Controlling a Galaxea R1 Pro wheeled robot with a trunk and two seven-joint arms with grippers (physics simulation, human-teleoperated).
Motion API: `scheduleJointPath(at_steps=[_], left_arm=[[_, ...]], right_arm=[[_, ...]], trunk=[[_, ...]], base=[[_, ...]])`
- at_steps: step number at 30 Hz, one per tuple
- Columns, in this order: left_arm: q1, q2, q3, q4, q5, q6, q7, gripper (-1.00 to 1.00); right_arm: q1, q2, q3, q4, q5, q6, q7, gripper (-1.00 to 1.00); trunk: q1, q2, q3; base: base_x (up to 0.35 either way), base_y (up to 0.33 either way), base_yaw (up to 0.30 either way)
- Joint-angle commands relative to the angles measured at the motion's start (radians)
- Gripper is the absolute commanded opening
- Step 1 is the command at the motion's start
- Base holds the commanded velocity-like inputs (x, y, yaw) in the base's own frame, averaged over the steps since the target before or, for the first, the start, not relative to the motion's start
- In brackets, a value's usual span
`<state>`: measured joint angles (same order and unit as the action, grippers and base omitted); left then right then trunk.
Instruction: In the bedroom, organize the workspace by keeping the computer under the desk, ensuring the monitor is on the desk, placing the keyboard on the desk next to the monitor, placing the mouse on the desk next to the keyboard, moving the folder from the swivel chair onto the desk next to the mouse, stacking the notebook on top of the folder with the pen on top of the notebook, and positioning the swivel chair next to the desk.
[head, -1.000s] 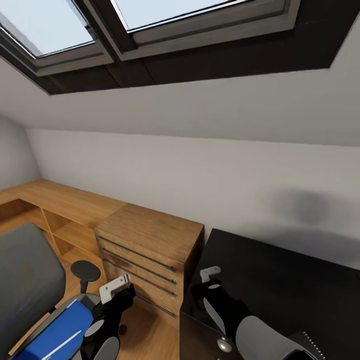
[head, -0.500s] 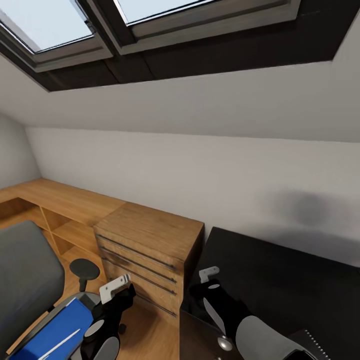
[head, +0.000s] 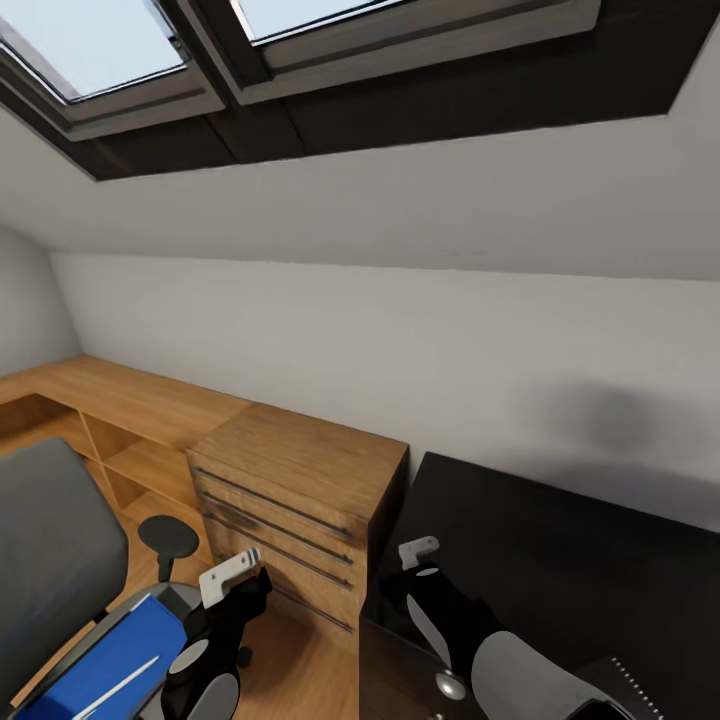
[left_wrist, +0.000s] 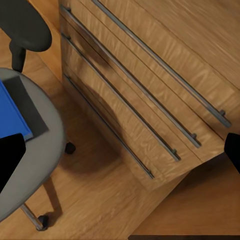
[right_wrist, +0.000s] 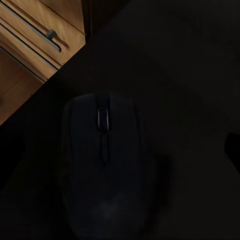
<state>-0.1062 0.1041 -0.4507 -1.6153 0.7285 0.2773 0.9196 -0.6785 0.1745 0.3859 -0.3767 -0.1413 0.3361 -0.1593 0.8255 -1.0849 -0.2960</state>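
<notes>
The mouse (right_wrist: 102, 165) lies on the black counter (head: 560, 540) directly under the right gripper (right_wrist: 120, 150), its long axis running crosswise to the released jaws, while the left gripper (head: 232, 578), jaws also released, hangs beside the folder (head: 105, 660) on the chair (head: 50, 560).

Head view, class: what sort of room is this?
Probably an attic study or home office: skylights in a sloping ceiling, a black desk bearing a mouse, a swivel chair, and a wooden drawer chest.
</notes>
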Motion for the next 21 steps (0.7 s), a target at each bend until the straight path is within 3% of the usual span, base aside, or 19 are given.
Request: scheduleJointPath(at_steps=[1, 18, 21], left_arm=[[-0.001, 0.001, -0.002, -0.001, 0.003, 0.005, 0.007, 1.0], [-0.001, 0.001, -0.002, -0.001, 0.003, 0.005, 0.007, 1.0], [-0.001, 0.001, -0.002, -0.001, 0.003, 0.005, 0.007, 1.0]], right_arm=[[-0.001, 0.0, 0.007, -0.001, -0.011, 0.004, -0.009, 1.0], [-0.001, 0.0, 0.006, -0.001, -0.011, 0.004, -0.009, 1.0], [-0.001, 0.0, 0.006, -0.001, -0.011, 0.004, -0.009, 1.0]], trunk=[[0.004, -0.008, -0.005], [0.069, -0.127, -0.058], [0.069, -0.127, -0.058]], base=[[0.0, 0.0, 0.0], [0.0, 0.0, 0.0], [0.0, 0.0, 0.0]])
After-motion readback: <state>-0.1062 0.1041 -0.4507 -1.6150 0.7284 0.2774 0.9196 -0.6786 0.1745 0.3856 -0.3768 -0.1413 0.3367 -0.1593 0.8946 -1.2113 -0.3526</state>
